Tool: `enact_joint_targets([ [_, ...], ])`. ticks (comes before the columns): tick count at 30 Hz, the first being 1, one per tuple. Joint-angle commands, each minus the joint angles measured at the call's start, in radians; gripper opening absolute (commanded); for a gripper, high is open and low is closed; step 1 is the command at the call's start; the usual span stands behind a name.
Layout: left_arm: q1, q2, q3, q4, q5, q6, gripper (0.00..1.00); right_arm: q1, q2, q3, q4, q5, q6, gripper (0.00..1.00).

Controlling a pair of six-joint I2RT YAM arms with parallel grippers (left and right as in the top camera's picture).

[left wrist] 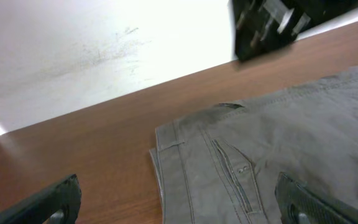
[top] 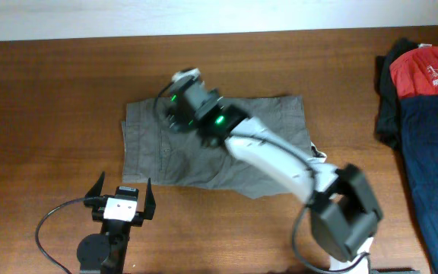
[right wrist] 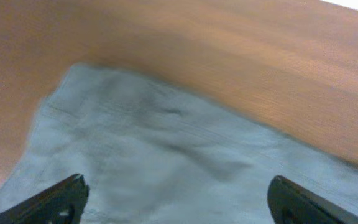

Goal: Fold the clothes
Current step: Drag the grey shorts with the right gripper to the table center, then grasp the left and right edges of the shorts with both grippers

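The grey shorts [top: 272,125] lie flat in the middle of the wooden table [top: 52,114], waistband and stitched pocket towards the left. My right arm reaches across them, and its gripper [top: 175,106] is open above their upper left part; the right wrist view shows grey cloth [right wrist: 166,162] between the wide-apart fingers [right wrist: 176,202]. My left gripper [top: 120,199] is open and empty near the front edge, just short of the shorts' lower left corner. The left wrist view shows the waistband and pocket seam [left wrist: 229,168] ahead of its fingers [left wrist: 179,205].
A pile of other clothes, red [top: 424,68] over dark blue and black, lies at the right edge of the table. A black cable [top: 48,221] loops by the left arm's base. A white wall [left wrist: 73,50] stands behind the table.
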Motion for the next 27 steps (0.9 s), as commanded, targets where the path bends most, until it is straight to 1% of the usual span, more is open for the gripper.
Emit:
enact_joint_targets([
  [1,0.004,-0.006,-0.007,0.003,-0.007,0.012,0.99,-0.116,-0.154,0.142,-0.145,0.118,-0.003,0.99],
  [3,0.004,-0.006,-0.007,0.003,-0.007,0.012,0.99,-0.180,-0.201,0.184,-0.246,0.113,-0.003,0.99],
  [4,0.004,-0.006,-0.007,0.003,-0.007,0.012,0.99,-0.237,-0.243,0.201,-0.320,0.085,-0.003,0.99],
  [8,0.004,-0.006,-0.007,0.003,-0.007,0.012,0.99,-0.380,-0.316,0.202,-0.487,-0.063,-0.004,0.99],
  [14,0.004,-0.006,-0.007,0.003,-0.007,0.012,0.99,-0.524,-0.280,0.180,-0.704,-0.072,0.005,0.99],
  [18,0.004,-0.006,-0.007,0.006,-0.001,0.011,0.99,-0.572,-0.243,0.167,-0.782,-0.188,0.012,0.99],
  [21,0.004,-0.006,-0.007,0.031,0.089,0.011,0.99,-0.572,-0.231,0.166,-0.809,-0.235,0.012,0.99],
  [22,0.004,-0.006,-0.007,0.079,0.203,-0.009,0.99,-0.571,-0.231,0.166,-0.814,-0.257,0.012,0.99],
  [23,0.004,-0.006,-0.007,0.122,0.277,-0.027,0.99,-0.571,-0.231,0.166,-0.818,-0.269,0.012,0.99],
  [24,0.004,-0.006,-0.007,0.219,0.412,-0.086,0.99,-0.571,-0.231,0.166,-0.822,-0.276,0.012,0.99],
  [25,0.004,-0.006,-0.007,0.284,0.480,-0.120,0.99,-0.571,-0.231,0.166,-0.826,-0.275,0.012,0.99],
  [26,0.004,-0.006,-0.007,0.344,0.518,-0.153,0.99,-0.571,-0.231,0.166,-0.827,-0.275,0.011,0.99],
  [27,0.004,-0.006,-0.004,0.417,0.525,-0.234,1.00,-0.571,-0.231,0.166,-0.829,-0.275,0.011,0.99],
])
